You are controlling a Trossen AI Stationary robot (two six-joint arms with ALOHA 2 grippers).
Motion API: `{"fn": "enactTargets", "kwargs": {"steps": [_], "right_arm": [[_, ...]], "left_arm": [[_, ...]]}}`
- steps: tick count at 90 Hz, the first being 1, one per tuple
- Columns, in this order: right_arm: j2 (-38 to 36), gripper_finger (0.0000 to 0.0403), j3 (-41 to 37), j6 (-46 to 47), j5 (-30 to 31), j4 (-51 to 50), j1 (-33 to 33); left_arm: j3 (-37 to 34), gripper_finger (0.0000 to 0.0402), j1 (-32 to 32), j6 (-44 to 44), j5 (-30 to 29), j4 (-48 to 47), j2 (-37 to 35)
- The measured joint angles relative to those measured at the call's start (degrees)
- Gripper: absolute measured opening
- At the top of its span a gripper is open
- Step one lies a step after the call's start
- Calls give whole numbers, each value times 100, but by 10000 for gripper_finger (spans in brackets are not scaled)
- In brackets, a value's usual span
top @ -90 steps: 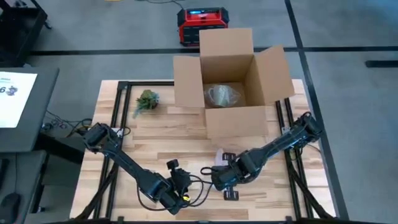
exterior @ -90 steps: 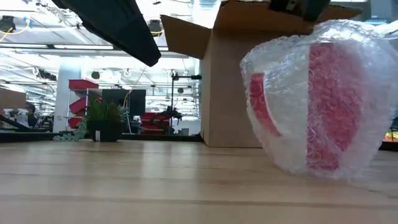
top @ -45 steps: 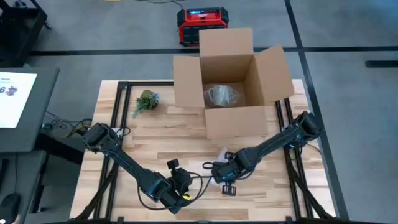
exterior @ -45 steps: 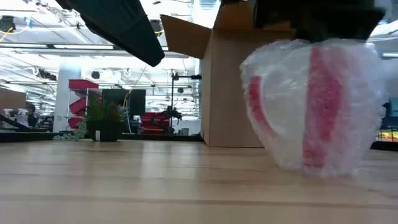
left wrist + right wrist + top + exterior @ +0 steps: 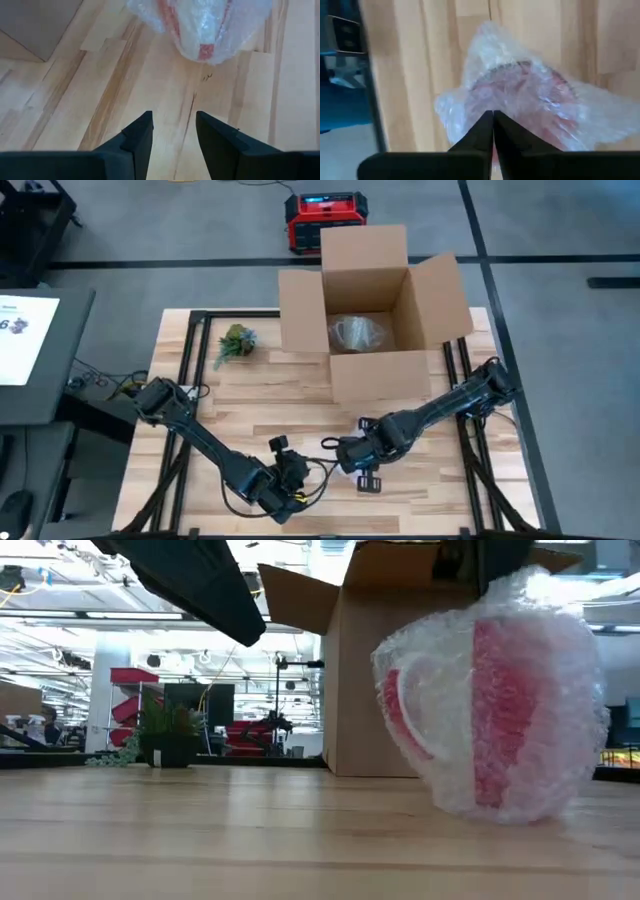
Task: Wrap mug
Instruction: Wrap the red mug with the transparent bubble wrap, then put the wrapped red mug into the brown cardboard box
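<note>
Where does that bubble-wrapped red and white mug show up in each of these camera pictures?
High view: the bubble-wrapped red and white mug is mostly hidden under the right gripper, lower centre.
Low view: right side.
Left wrist view: top centre.
Right wrist view: centre.
Shared landmark: the open cardboard box.

Light wooden slatted table: open brown cardboard box at far centre, small green potted plant far left, bubble-wrapped red-and-white mug near centre-right on the top.
</note>
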Motion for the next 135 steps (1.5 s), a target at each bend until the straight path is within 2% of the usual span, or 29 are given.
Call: {"fn": "enactTargets", "kwargs": {"steps": [11,32,38,49,59,66,75,89,99,115,135], "right_arm": [[-2,53,355,-157,-56,-266,143],[34,171,384,-976,-69,53,799],[42,204,312,-1386,342,205,1021],[42,248,20,-1367,1713,111,1239],[42,259,-350,-1103,1717,295,1146],[156,259,-615,-1123,1633,681,1035],[403,253,-731,-1177,1679,616,925],[860,217,-742,-1179,1667,680,624],[1134,165,-734,-1179,1508,674,497],[1198,34,-697,-1197,1379,602,466],[670,32,-135,-1034,1236,185,828]], "left_arm": [[0,132,0,0,0,-2,0],[0,132,0,44,0,-4,0],[0,132,0,44,2,-2,0],[0,132,0,44,2,49,0],[0,132,0,44,2,116,0],[0,132,0,44,3,107,0],[0,132,17,44,1,105,0],[-1,132,20,48,7,105,0],[-1,132,20,63,7,105,0],[-2,132,20,66,17,96,0],[-2,132,-7,68,66,55,0]]}}
